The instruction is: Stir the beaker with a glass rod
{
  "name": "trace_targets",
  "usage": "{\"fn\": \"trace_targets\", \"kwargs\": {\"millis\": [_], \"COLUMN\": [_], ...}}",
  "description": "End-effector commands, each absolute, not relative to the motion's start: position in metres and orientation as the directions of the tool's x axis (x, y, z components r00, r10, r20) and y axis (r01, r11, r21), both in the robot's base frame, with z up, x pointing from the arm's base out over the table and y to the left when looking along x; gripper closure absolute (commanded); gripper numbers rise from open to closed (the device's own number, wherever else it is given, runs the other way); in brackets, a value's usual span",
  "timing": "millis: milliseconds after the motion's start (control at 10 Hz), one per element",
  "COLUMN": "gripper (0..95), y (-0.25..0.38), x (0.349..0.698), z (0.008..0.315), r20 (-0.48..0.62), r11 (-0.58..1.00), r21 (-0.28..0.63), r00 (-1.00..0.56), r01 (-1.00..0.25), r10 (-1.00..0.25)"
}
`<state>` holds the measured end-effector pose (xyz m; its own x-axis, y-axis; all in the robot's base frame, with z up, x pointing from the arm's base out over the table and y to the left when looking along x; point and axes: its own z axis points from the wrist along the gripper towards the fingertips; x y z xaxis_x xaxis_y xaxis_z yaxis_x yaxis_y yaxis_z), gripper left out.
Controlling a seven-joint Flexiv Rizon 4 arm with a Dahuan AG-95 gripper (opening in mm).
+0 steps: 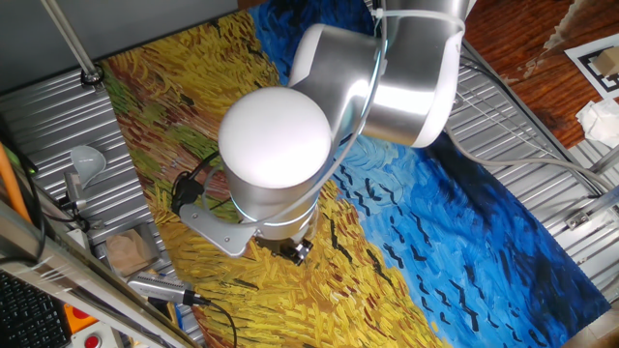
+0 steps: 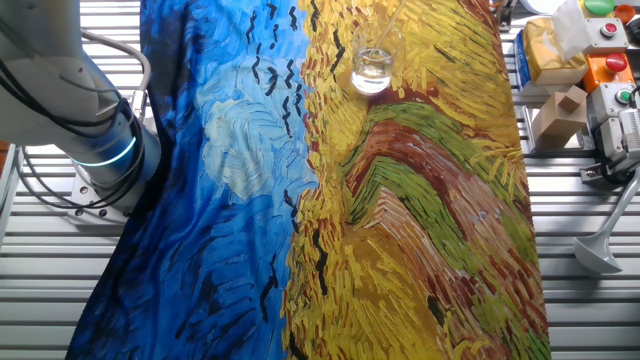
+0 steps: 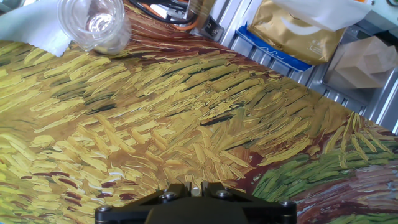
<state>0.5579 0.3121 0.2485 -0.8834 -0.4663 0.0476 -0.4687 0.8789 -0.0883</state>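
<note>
Beaker [image 2: 373,68] upright on painted cloth [image 2: 420,220], ladle [image 2: 603,245] well apart (off cloth); end effector [image 3: 194,200] closed and empty.

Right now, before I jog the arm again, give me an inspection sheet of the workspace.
Surface: painted cloth covers the table, lying flat.
Job's things: beaker upright on the cloth's yellow part, a thin rod leaning in it; beaker also at the hand view's top left.
Clutter: white ladle, tan pouch and box off the cloth, on the metal slats.
Hand: its base shows in the hand view; fingers closed and empty.
Cables: black cables by the arm's base; orange and black wires behind the beaker.
Surroundings: button boxes at the table edge.
</note>
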Motion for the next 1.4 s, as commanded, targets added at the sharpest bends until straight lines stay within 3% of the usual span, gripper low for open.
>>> {"fn": "trace_targets", "kwargs": {"millis": [100,1400], "gripper": [95.0,95.0], "y": [0.3097,0.3043], "x": [0.5570,0.5552], "z": [0.2491,0.2525], "r20": [0.046,0.045], "r11": [0.877,0.872], "r21": [-0.087,-0.080], "r00": [-0.881,-0.875], "r01": [-0.473,-0.483], "r10": [-0.470,-0.481]}}
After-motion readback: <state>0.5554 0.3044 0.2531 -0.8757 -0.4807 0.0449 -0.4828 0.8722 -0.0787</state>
